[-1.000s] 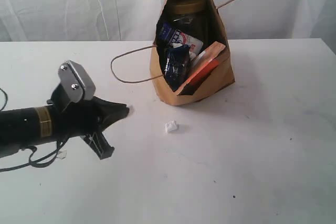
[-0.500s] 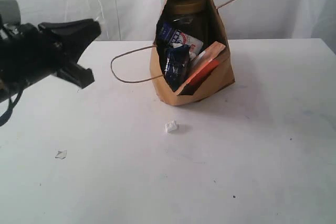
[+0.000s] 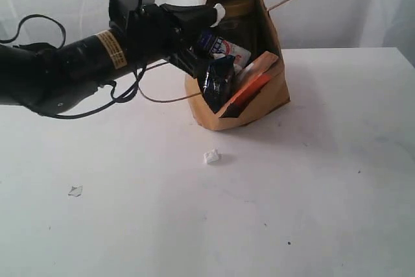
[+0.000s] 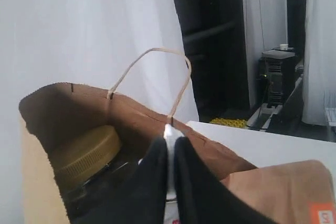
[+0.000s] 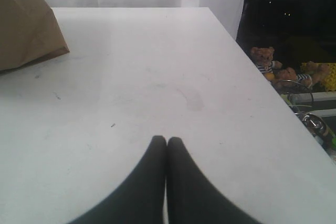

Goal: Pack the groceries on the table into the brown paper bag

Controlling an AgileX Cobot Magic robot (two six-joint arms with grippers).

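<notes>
The brown paper bag (image 3: pixel 271 98) stands on the white table (image 3: pixel 324 180) with its mouth open toward the camera. Inside show the yellow-lidded jar (image 3: pixel 232 8), the blue-white carton (image 3: pixel 222 47), the dark-blue noodle pack (image 3: pixel 217 79) and the orange-brown pouch (image 3: pixel 254 82). My left gripper (image 3: pixel 218 12) reaches from the left to the bag's upper rim, shut on a thin small white piece (image 4: pixel 170 135), in front of the jar lid (image 4: pixel 86 153). My right gripper (image 5: pixel 167 141) is shut and empty, low over bare tabletop, out of the exterior view.
The bag's cord handles (image 3: pixel 155 82) loop out to the left and above the bag. A white crumb (image 3: pixel 211 157) lies in front of the bag and another scrap (image 3: pixel 75 191) at the left. The table's edge (image 5: pixel 247 51) runs beside the right gripper.
The left arm has lifted off the table at the left and swung up and right to the bag's mouth. The bag and crumbs have not moved.
</notes>
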